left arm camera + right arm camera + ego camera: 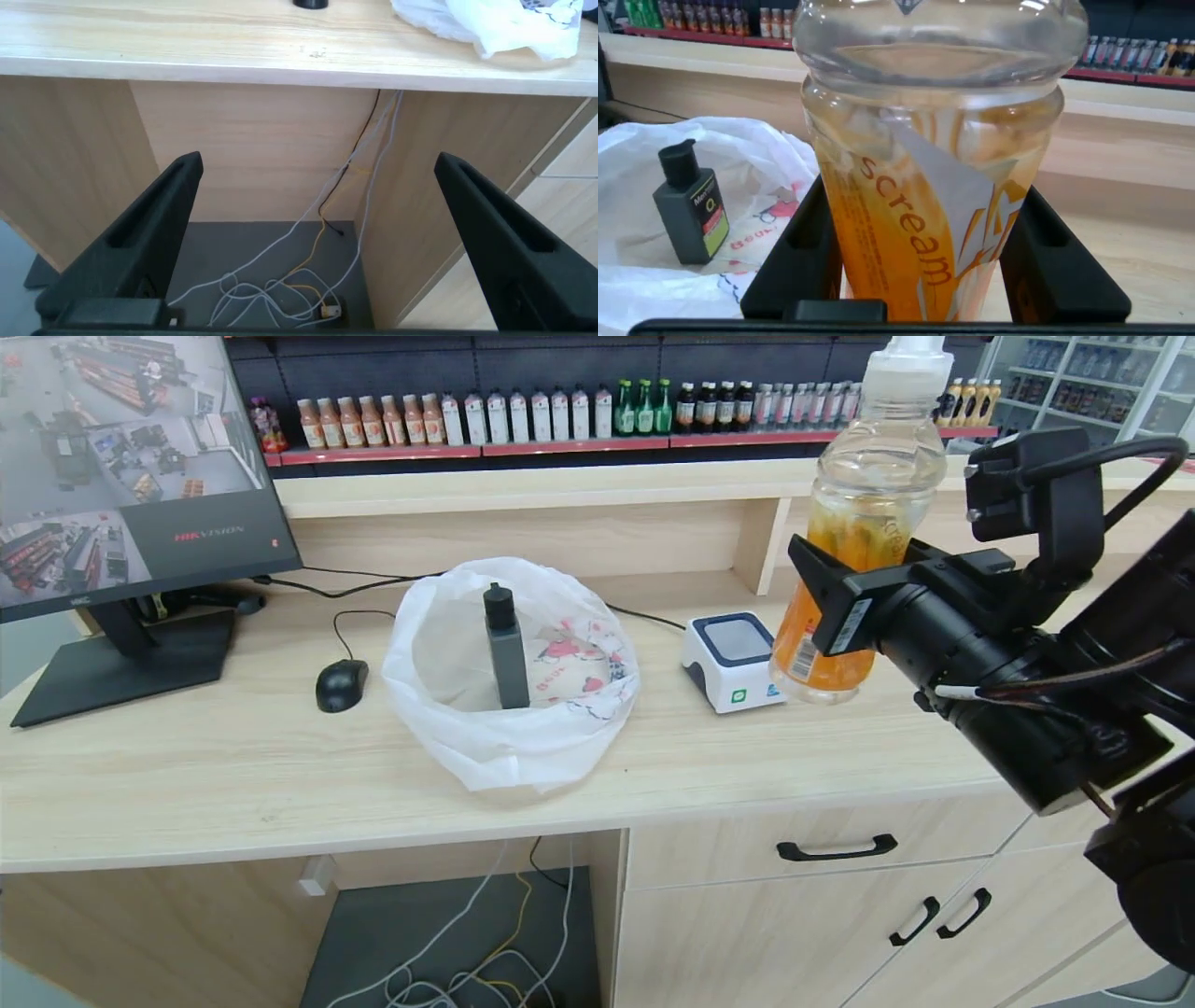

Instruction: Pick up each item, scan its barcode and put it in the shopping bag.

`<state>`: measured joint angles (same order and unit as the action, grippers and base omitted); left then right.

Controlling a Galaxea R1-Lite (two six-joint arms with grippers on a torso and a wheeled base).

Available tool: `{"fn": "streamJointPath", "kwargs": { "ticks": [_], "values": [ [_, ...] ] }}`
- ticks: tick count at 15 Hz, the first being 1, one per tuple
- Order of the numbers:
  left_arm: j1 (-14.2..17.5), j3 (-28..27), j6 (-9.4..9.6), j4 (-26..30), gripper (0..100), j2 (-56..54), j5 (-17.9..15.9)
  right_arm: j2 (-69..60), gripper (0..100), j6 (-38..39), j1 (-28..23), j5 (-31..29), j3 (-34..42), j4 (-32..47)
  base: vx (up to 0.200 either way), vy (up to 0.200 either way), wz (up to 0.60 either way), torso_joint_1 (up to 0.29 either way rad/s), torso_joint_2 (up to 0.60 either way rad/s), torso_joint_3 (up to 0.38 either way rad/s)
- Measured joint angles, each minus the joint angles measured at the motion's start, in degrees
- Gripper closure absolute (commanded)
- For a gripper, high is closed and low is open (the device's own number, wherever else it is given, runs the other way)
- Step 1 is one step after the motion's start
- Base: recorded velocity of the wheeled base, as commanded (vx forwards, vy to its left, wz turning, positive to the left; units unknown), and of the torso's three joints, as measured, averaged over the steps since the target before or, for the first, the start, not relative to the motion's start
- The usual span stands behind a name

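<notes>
Right of the scanner (733, 658), the right gripper (850, 597) holds the juice bottle (878, 476) upright, jaws pinching its orange-labelled middle. Bottle: clear, white cap, orange drink filling the lower part, slanted orange-brown lettering on the label, and a small white striped sticker low on the side toward the scanner. The base is clear of the table (233, 775).

Shopping bag (509, 747), white plastic, stands open left of the scanner. Inside it is a dark grey bottle (507, 653) with a black cap and green-and-red label, upright, with the bag's own red and pink print (569, 663) beside it.

Left gripper (318, 168) is low at the table's near edge, jaws spread wide, nothing between them, facing the cables (280, 289) under the table.

Mouse (341, 684) lies left of the bag, monitor (121, 457) at far left showing camera feeds. Shelf of drinks (560, 448) runs along the far wall.
</notes>
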<state>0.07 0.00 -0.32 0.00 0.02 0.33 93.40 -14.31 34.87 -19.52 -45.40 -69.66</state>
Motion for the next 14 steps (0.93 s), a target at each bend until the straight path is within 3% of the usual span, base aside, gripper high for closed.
{"fn": "streamJointPath", "kwargs": {
  "ticks": [5, 8, 14],
  "values": [
    [0.0, 0.0, 0.0, 0.0, 0, 0.0, 0.0, 6.9, 100, -7.3, -0.1, 0.3, -9.8, -5.1, 0.0, 0.0, 0.0, 0.0, 0.0, 0.0],
    [0.0, 0.0, 0.0, 0.0, 0, 0.0, 0.0, 12.3, 100, -15.5, -0.4, 0.5, -16.7, -7.8, 0.0, 0.0, 0.0, 0.0, 0.0, 0.0],
    [0.0, 0.0, -0.01, 0.0, 0, 0.0, 0.0, 19.1, 100, -25.8, 0.0, 3.2, -22.2, -13.1, 0.0, 0.0, 0.0, 0.0, 0.0, 0.0]
  ]
}}
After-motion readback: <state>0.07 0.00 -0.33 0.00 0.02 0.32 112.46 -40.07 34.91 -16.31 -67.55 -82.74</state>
